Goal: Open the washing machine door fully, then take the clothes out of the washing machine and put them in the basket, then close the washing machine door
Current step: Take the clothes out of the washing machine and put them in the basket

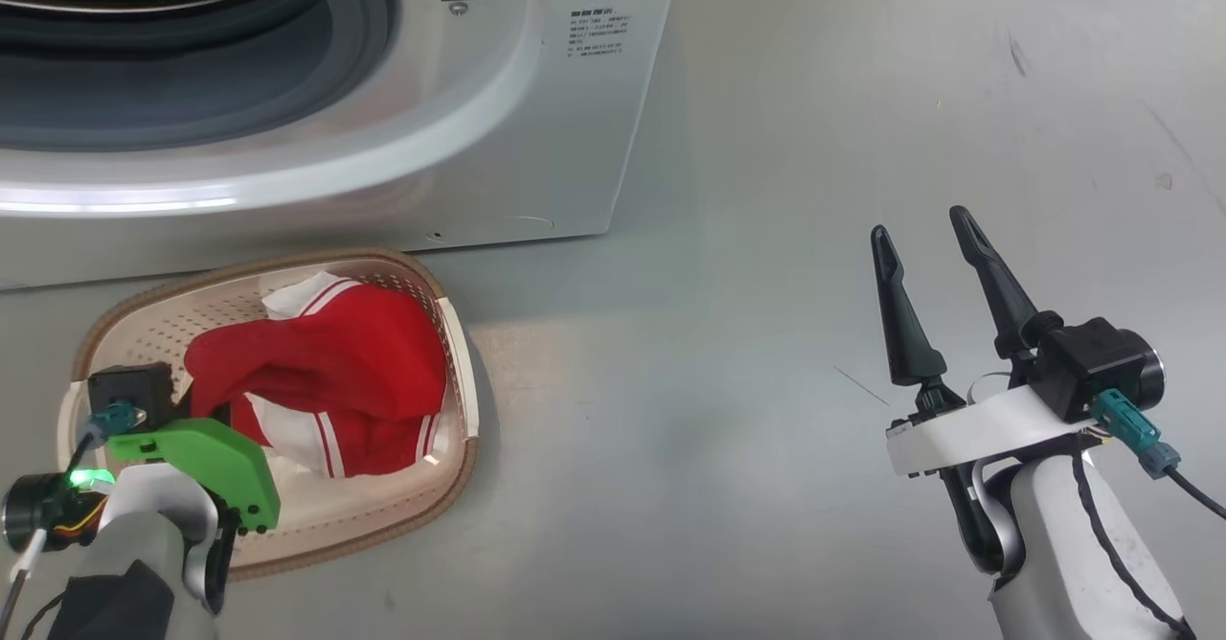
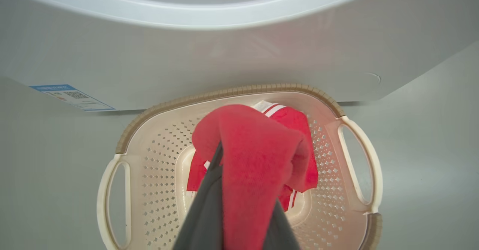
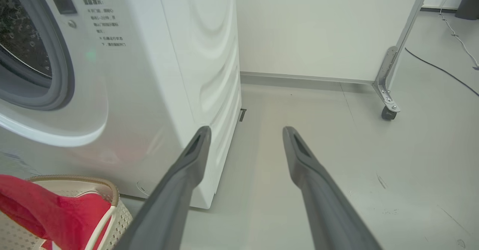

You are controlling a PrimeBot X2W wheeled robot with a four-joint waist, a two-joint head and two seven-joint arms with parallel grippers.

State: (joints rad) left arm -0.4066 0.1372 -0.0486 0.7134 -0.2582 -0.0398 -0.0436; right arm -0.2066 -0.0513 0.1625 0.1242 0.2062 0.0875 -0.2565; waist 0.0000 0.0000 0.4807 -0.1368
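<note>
Pinching a fold of the clothes [image 1: 335, 362] in the left gripper [image 1: 206, 402], lower left of the head view, with jaws closed down on the fabric and mostly hidden behind a green wrist cover [image 1: 206, 463]. Hanging the bundle low inside the basket [image 1: 458, 353], probably so it drops in rather than over the rim. Judged as the put-down step, release not yet made. Using the grey floor [image 1: 747, 410] just beside the washing machine [image 1: 575, 123] front as the basket's spot, likely for a short carry from the open drum mouth [image 1: 364, 36]. Waiting at lower right with the right gripper [image 1: 921, 230], spread wide, nothing in it, well apart from the basket, probably free for the door.

Left wrist view: looking straight down into the basket, centre frame. Draping soft knit red cloth with white stripes over and between the two dark fingers [image 2: 204, 212]. Showing cream plastic walls with diamond perforations, a brown woven-look rim, loop handles at frame left and right. Smooth white machine panel across the top, blue label [image 2: 71, 96] at left.

Right wrist view: pointing past the machine's ribbed white side toward bare floor. Catching the grey rubber seal [image 3: 60, 74] and dimpled metal drum at upper left, red cloth and a basket corner at lower left. Long tapered matte fingers, wide apart, empty.
</note>
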